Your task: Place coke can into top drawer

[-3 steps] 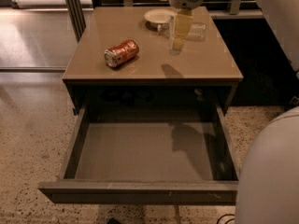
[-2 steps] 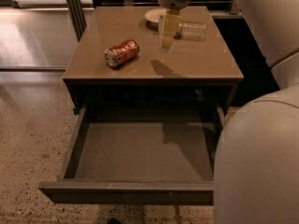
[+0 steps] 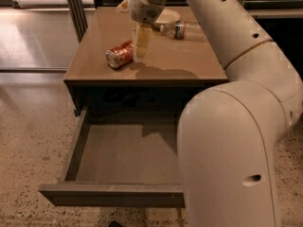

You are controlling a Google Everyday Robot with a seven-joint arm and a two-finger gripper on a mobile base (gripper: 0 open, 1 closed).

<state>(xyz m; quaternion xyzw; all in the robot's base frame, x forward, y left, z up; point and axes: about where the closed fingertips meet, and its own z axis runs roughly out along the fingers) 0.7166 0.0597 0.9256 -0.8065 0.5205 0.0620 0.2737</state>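
- The can lies on its side on the table, in the upper left-centre of the frame, with one silver end turned toward the lower left
- It rests on the tabletop, above and behind the drawer, not inside it
- The gripper points down at a slant just right of the can, its tip low beside the can's right end; whether the two touch cannot be told
- How far the gripper is open cannot be told, and the can is not lifted in it
- A dark shadow spreads over the tabletop right of the gripper, toward the front edge
- The drawer stands pulled out under the table's front edge, across the lower left and centre of the frame, its grey-brown inside open to view
- A clear bottle with a dark label lies on its side near the top, right of the gripper and well apart from the can
- A pale plate sits just behind the bottle at the table's far edge
- The cream arm fills the right of the frame from bottom to top centre and hides the drawer's right side
- Speckled floor shows at the left
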